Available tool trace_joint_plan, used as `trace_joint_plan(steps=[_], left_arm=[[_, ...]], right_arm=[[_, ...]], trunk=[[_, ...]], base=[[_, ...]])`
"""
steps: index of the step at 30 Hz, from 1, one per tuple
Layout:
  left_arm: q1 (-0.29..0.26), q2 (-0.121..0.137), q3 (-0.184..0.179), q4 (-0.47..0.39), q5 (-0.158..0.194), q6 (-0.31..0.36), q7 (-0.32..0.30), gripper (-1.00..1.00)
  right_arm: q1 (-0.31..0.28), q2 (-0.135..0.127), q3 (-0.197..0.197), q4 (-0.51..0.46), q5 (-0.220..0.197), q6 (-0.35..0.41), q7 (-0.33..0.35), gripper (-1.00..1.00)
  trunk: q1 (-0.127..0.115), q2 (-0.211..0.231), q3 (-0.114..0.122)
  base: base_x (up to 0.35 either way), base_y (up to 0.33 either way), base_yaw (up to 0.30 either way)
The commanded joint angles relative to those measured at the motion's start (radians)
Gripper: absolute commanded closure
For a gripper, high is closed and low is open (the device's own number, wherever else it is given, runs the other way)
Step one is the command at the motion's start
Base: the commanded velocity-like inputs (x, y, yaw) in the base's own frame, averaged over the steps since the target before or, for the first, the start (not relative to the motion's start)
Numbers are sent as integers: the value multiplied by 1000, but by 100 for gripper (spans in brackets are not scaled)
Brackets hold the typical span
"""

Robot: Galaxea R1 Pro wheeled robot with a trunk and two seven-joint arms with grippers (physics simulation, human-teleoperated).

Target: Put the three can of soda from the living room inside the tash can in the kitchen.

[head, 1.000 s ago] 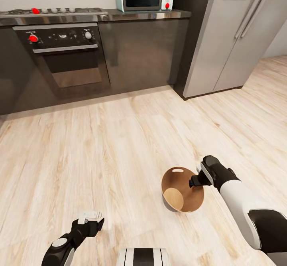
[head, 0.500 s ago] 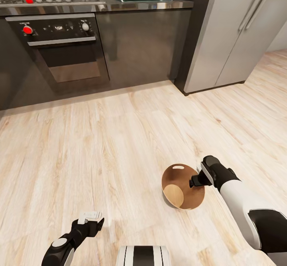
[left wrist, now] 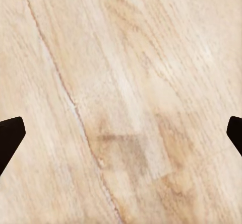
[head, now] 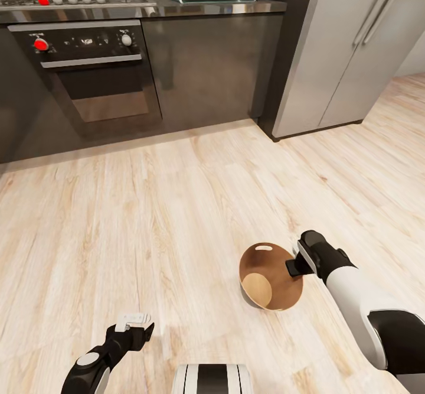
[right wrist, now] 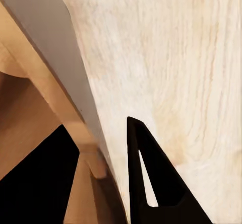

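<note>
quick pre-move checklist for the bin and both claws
1. Right claw straddles the trash can rim, one finger inside and one outside: ok.
2. Claw actually clamped on the rim: cannot tell.
3. Trash can upright on the floor: ok.
4. Soda cans inside the trash can: not ok, its wooden bottom is bare.
5. Left claw open and holding nothing, over bare floor: ok.
6. Robot in the kitchen, oven and fridge ahead: ok.
</note>
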Motion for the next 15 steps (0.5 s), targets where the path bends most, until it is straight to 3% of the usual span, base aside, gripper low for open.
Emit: trace_joint_plan(steps=[1,15], left_arm=[[-1,0,0,1,0,0,0,-100],[-1,0,0,8,1,4,-2,-100]], right_arm=[[1,0,-3,0,-36,2,3,100],[1,-2,-5,3,-36,2,3,100]], trunk=[[0,0,0],[-6,3,54]], base=[[0,0,0],[0,0,0]])
